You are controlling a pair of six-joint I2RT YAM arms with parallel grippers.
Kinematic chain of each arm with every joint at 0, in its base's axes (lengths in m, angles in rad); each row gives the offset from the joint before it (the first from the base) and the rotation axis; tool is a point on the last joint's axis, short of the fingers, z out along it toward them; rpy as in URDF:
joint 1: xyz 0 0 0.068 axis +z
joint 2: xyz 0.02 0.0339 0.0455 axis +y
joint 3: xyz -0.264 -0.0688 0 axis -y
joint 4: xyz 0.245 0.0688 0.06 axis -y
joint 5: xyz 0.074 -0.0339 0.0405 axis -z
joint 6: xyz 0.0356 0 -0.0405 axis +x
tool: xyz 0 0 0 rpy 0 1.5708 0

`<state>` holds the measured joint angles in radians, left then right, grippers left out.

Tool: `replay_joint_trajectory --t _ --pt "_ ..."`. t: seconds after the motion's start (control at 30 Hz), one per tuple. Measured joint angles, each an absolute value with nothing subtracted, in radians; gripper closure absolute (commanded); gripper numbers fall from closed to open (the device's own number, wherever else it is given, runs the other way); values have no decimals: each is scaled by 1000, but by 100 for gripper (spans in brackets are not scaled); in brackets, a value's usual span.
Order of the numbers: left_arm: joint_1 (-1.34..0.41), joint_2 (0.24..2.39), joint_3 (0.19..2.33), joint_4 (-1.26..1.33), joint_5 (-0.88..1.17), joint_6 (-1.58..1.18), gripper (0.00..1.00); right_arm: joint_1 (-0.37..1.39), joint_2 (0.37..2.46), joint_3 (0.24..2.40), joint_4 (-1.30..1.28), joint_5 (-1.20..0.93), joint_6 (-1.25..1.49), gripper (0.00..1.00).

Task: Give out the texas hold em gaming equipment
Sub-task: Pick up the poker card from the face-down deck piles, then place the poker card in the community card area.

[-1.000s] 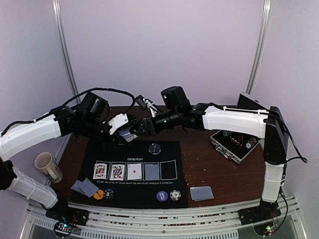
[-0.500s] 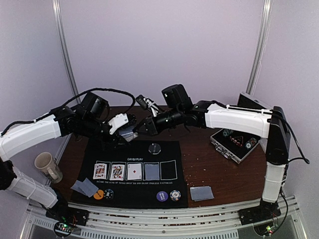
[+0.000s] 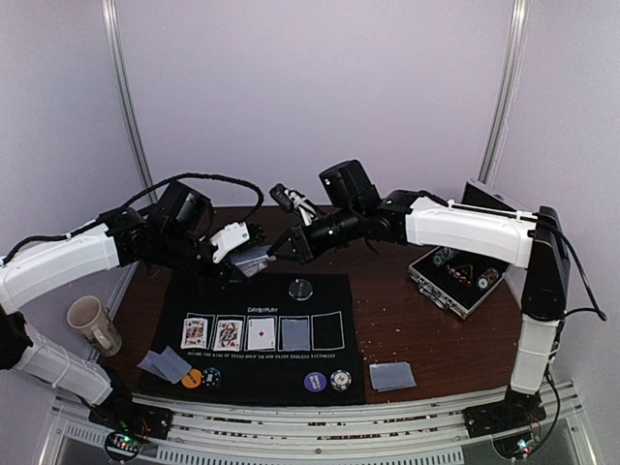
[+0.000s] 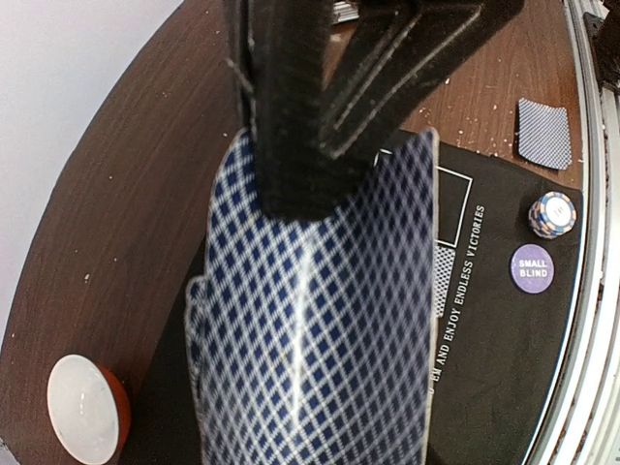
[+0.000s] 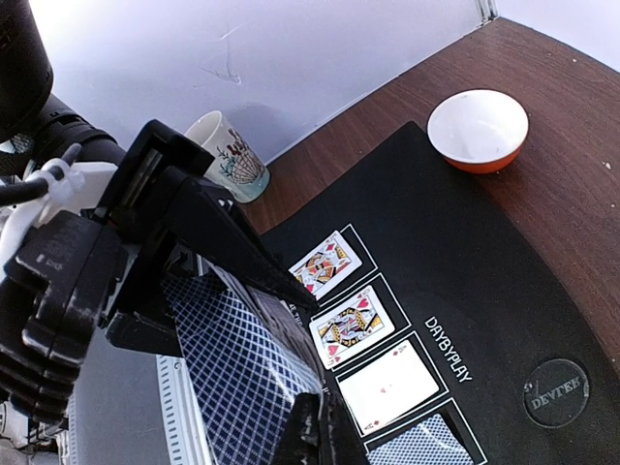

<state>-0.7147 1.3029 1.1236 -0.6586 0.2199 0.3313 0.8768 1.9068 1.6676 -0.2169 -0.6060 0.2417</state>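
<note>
We see the deck (image 4: 320,339), its backs a blue-and-white diamond pattern, slightly fanned and bowed, pinched at one end by the left fingers (image 4: 286,126) above the far left part of the bench (image 3: 397,320). The right fingers (image 5: 308,431) are pressed together at the deck's edge; we cannot tell whether a card lies between them.

Below lies a black mat (image 3: 320,291) reaching to the near edge. On it three face-up cards (image 3: 228,333) and one face-down card (image 3: 294,332) sit in a printed row, and a clear disc (image 3: 301,288) sits on its far side. An orange chip (image 3: 192,378) and a dark chip (image 3: 211,377) lie near-left; a purple chip (image 3: 315,382) and a striped chip (image 3: 339,380) lie near-right.

Loose cards (image 3: 163,363) overlap the mat's near left corner, and a small pile (image 3: 392,375) rests on the wood off its near right corner. A mug (image 3: 94,325) stands at the left edge, a bowl (image 5: 479,130) sits just off a far corner of the mat, and an open case (image 3: 455,276) sits by the right edge. Bare wood shows between mat and case
</note>
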Motion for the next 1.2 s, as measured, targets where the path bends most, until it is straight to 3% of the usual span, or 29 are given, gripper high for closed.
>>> replay_joint_trajectory --t 0.43,0.83,1.0,1.2 --pt "-715 1303 1124 -651 201 330 65 821 1794 1662 -330 -561 157 100" --pt "-715 1305 1124 -640 98 297 65 785 1552 1475 -607 -364 -325 100" --pt "-715 1317 1124 -636 54 282 65 864 1660 1493 -790 -239 -572 100" --pt "-701 1324 1124 -636 20 262 65 940 1932 1665 -984 -137 -775 100"
